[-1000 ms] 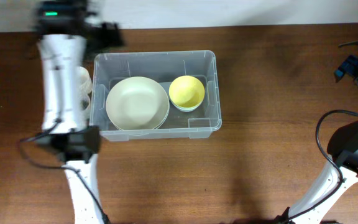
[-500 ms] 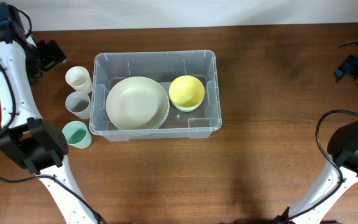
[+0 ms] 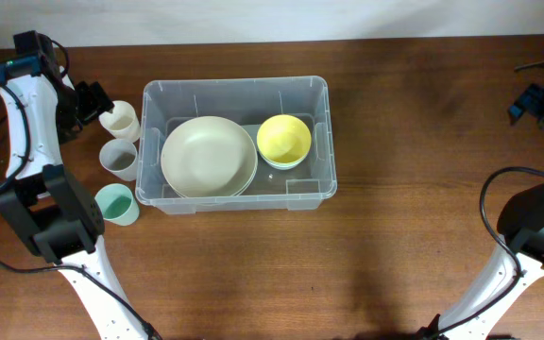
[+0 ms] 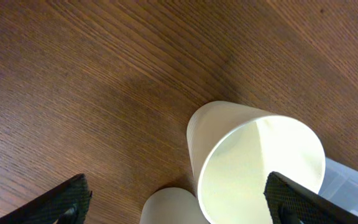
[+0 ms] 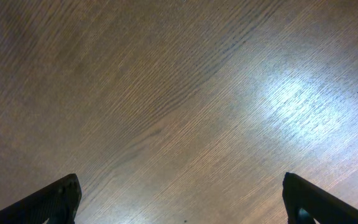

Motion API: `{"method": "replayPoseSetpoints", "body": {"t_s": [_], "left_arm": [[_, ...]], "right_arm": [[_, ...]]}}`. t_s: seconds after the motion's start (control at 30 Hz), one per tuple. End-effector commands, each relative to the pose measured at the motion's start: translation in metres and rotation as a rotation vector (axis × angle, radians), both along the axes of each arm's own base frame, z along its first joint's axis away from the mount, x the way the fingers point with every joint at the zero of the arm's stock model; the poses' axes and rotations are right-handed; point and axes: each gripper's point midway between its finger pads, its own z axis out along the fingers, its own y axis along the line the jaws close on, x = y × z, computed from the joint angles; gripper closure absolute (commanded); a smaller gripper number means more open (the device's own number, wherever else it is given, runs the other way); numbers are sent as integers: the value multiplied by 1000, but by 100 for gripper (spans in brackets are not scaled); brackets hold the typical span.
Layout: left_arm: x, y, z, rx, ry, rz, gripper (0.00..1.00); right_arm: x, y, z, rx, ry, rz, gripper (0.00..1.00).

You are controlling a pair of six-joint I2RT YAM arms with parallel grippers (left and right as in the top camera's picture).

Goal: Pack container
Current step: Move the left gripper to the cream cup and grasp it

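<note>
Overhead: container near left jaws, cup between.

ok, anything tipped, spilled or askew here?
Nothing stands out. The container sits square with the cream bowl and yellow bowl inside; the cream cup, grey cup and teal cup stand upright on its left.
</note>
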Motion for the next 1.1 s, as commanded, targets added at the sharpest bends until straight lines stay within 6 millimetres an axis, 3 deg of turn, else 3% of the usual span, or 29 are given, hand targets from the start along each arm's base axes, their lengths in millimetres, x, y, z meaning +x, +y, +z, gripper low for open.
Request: {"method": "replayPoseSetpoints", "body": {"t_s": [0.0,0.1,0.17,0.43,0.57,0.6,0.63,0.73,0.8,0.97,1.07], "left_arm": [[0,2,0,13,-4,-13,10],[0,2,-3,13,-4,-13,11],[-2,1,-8,8,8,-13,25],[-9,-1,-35,-2,40,-13,25],[-9,-1,-39,-2,40,-13,26],[-8,-1,-39,-1,37,-13,33],[-8,-1,-39,0,34,-13,50],[-7,0,-39,1,31,-12,84],[-6,0,-39,3,27,-12,97],[0,14,-32,9,-12,32,99],[1,37,-5,17,-57,89,99]], "right_arm": [[-2,0,8,-17,-13,-7,1],[-2,0,8,-17,-13,-7,1],[-2,0,8,-17,-13,-7,1],[-2,0,8,-17,-13,-7,1],[-2,0,8,-17,-13,-7,1],[-2,0,8,-17,-13,-7,1],[-2,0,8,-17,-13,-7,1],[-2,0,8,-17,-13,-7,1],[-2,0,8,-17,-13,-7,1],[-2,0,8,-17,-13,-7,1],[-2,0,8,-17,-13,-7,1]]}}
